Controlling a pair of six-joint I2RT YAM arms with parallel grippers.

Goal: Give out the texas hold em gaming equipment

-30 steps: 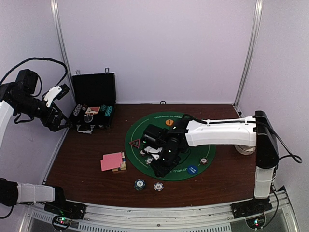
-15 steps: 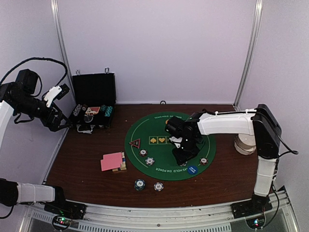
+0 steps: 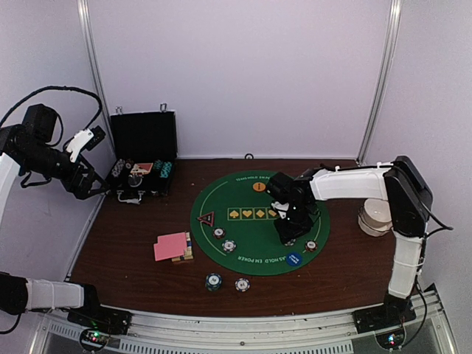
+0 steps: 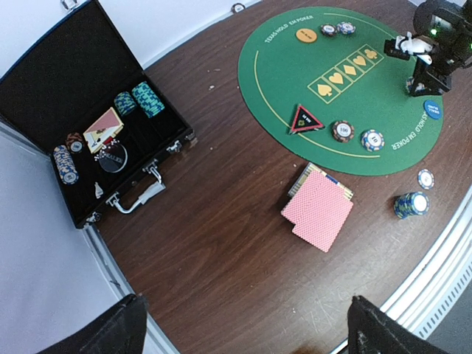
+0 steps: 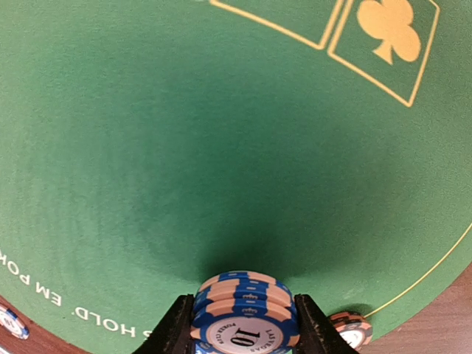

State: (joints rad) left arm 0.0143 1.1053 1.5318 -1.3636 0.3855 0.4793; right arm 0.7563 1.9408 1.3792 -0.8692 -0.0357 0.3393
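Observation:
My right gripper (image 3: 289, 234) is over the right part of the green mat (image 3: 251, 228), shut on a short stack of blue-and-cream poker chips (image 5: 243, 310); whether the stack touches the felt I cannot tell. Its own view shows the gripper (image 5: 243, 328) too. Pink-backed cards (image 3: 171, 245) lie left of the mat. On the mat are the triangular marker (image 3: 208, 218), orange disc (image 3: 259, 187), blue disc (image 3: 293, 259) and single chips (image 3: 229, 245). My left gripper (image 3: 94, 189) is open, high at the far left, by the case.
An open black case (image 3: 141, 158) with chips and cards stands at the back left. A small card box (image 3: 187, 248) lies under the pink cards. A chip stack (image 3: 214, 281) and one chip (image 3: 242, 284) sit in front of the mat. A white cup (image 3: 374, 216) stands at the right.
My right gripper has moved right across the mat, from its left-centre to its right side. The left arm has not moved.

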